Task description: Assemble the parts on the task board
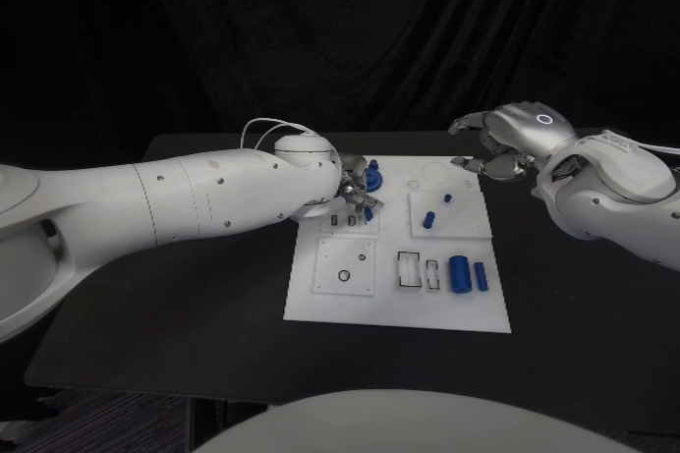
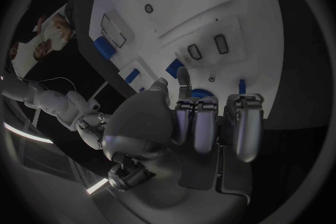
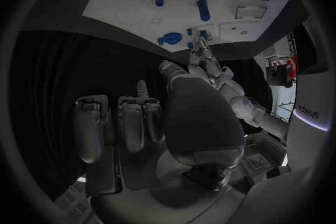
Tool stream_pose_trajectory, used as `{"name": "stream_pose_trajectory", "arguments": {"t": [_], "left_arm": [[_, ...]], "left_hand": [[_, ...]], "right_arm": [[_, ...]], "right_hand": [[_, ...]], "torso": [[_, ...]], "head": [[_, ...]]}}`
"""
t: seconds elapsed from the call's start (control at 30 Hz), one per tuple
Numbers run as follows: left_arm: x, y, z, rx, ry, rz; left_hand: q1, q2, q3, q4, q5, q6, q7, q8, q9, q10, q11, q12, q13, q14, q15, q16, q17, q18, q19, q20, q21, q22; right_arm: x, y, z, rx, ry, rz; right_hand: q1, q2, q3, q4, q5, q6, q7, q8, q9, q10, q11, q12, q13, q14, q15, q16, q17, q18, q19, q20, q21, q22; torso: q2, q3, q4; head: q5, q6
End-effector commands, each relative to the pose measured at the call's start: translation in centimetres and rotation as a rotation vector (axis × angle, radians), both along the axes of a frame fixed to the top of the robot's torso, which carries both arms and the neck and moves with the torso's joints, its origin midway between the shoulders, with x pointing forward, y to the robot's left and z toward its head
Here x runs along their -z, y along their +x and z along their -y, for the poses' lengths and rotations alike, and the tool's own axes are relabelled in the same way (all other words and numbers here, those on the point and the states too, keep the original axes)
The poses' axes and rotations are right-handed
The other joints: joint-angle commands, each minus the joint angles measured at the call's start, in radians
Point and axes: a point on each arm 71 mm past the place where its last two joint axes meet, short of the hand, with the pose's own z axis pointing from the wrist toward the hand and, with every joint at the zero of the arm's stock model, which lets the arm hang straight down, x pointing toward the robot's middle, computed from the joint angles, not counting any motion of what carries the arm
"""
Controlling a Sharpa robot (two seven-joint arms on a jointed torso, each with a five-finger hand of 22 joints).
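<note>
The flat white rectangular task board (image 1: 362, 311) lies in the middle of the black table (image 1: 185, 306). Seen from the head camera, the robot's silver left hand (image 1: 352, 190) sits over the board's far-left corner, at about eleven o'clock from the board's centre. Its fingers are shut above and beside a round blue part (image 1: 372, 177) standing there; nothing shows the fingertips (image 2: 183, 75) touching or gripping that blue piece (image 2: 199, 93).

The silver right hand (image 1: 499, 143) hovers at about one o'clock, just beyond the board's far-right corner, fingers curled inward, holding nothing, apart from the board.

A large blue cylinder (image 1: 459, 273) and a slimmer blue cylinder (image 1: 481, 276) lie side by side at roughly four o'clock. A short blue peg (image 1: 429, 219) lies near the centre-right, with a tiny blue stud (image 1: 448, 198) just beyond it.
</note>
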Motion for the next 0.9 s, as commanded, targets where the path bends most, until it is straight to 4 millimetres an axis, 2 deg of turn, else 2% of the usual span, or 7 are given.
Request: {"name": "stream_pose_trajectory", "arguments": {"t": [0.03,0.57,0.9], "left_arm": [[0.04,-0.12,0.33,0.022,-0.005,-0.012],[0.2,-0.13,0.78,0.039,-0.001,-0.023],[0.31,-0.11,0.69,0.041,0.007,-0.032]], "left_hand": [[0.011,-0.001,0.006,-0.001,-0.003,0.008,0.001,-0.006,0.002,0.101,-0.004,0.003,0.261,0.104,-0.005,0.003,0.263,-0.005,0.022,-0.005,-0.006,0.141],[0.022,-0.004,0.014,-0.004,-0.001,0.004,0.002,-0.017,0.005,0.101,-0.003,0.003,0.261,0.104,-0.004,0.003,0.263,-0.004,0.019,-0.005,-0.009,0.138],[0.028,-0.008,0.019,-0.008,0.001,0.002,0.003,-0.025,0.007,0.101,-0.002,0.003,0.261,0.104,-0.004,0.003,0.263,-0.003,0.017,-0.005,-0.011,0.136]], "right_arm": [[-0.09,0.02,0.07,0.013,-0.002,0.004],[-0.04,0.03,0.03,0.014,-0.007,-0.002],[-0.02,0.06,0.06,0.016,-0.009,-0.005]], "right_hand": [[-0.005,0.003,-0.001,0.005,-0.002,0.006,-0.001,0.004,0.001,0.104,-0.002,0.003,0.264,0.104,-0.001,0.003,0.263,-0.008,0.102,-0.001,0.003,0.263],[-0.006,0.004,-0.001,0.005,-0.002,0.007,-0.001,0.004,0.001,0.104,-0.002,0.003,0.264,0.104,-0.001,0.003,0.263,-0.008,0.102,-0.001,0.003,0.263],[-0.007,0.004,-0.001,0.005,-0.002,0.008,-0.001,0.005,0.001,0.104,-0.002,0.003,0.264,0.104,-0.001,0.003,0.263,-0.008,0.102,-0.001,0.003,0.263]], "torso": [[0.0,0.0003,-0.0002],[0.002,-0.0008,0.0011],[0.001,0.0,0.0015]], "head": [[0.0,0.0],[0.002,0.0],[0.002,0.0]]}}
